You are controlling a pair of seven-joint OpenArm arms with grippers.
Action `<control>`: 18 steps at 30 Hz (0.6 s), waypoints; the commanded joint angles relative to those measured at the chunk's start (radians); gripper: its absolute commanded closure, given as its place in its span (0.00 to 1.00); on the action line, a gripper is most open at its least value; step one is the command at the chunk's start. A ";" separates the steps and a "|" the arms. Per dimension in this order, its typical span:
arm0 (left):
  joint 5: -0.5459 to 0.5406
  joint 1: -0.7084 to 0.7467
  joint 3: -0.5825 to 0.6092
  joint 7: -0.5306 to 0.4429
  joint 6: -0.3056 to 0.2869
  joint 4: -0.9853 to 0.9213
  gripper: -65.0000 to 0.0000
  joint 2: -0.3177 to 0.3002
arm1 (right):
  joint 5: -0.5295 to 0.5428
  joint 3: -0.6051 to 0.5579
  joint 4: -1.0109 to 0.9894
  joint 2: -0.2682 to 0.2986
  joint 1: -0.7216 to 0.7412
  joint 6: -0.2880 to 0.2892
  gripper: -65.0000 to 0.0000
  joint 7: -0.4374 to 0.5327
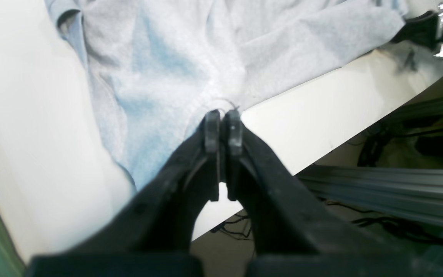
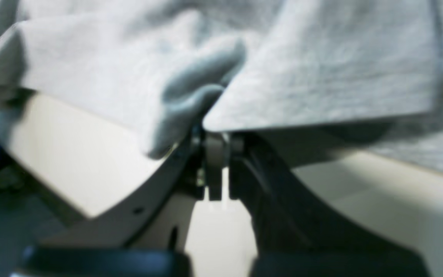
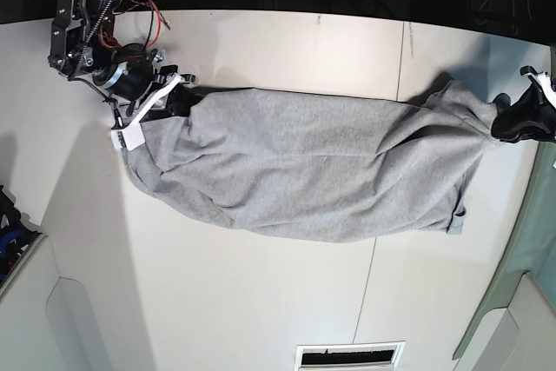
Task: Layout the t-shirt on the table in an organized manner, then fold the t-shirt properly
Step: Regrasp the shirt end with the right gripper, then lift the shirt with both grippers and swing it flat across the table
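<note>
The light grey t-shirt (image 3: 304, 171) lies stretched lengthwise across the white table (image 3: 261, 301), plain side up; no lettering or neck tag shows. My right gripper (image 3: 169, 93) is shut on the shirt's left end; in the right wrist view the jaws (image 2: 215, 134) pinch a bunched fold of the shirt (image 2: 321, 77) above the table (image 2: 71, 154). My left gripper (image 3: 502, 112) is shut on the shirt's right end; in the left wrist view its closed tips (image 1: 223, 113) clamp the edge of the shirt (image 1: 160, 77) near the table edge (image 1: 321, 115).
A pale green panel (image 3: 521, 249) borders the table's right side. A dark seam (image 3: 387, 180) runs across the tabletop. A slotted vent (image 3: 347, 356) sits at the near edge. Cables and a rail (image 1: 398, 184) lie below the table edge. The other arm (image 1: 433, 27) shows top right.
</note>
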 commanded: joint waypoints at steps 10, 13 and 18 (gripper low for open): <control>-0.164 0.034 -0.150 0.116 -0.005 0.041 1.00 -0.103 | 0.224 0.138 0.372 0.201 -0.198 0.014 1.00 -0.106; -0.195 0.113 -0.150 0.134 -0.005 0.092 1.00 -0.129 | 0.250 0.212 0.424 0.240 -0.276 0.014 1.00 -0.117; -0.197 0.200 -0.149 0.131 -0.005 0.139 1.00 -0.130 | 0.265 0.343 0.466 0.270 -0.372 0.019 1.00 -0.117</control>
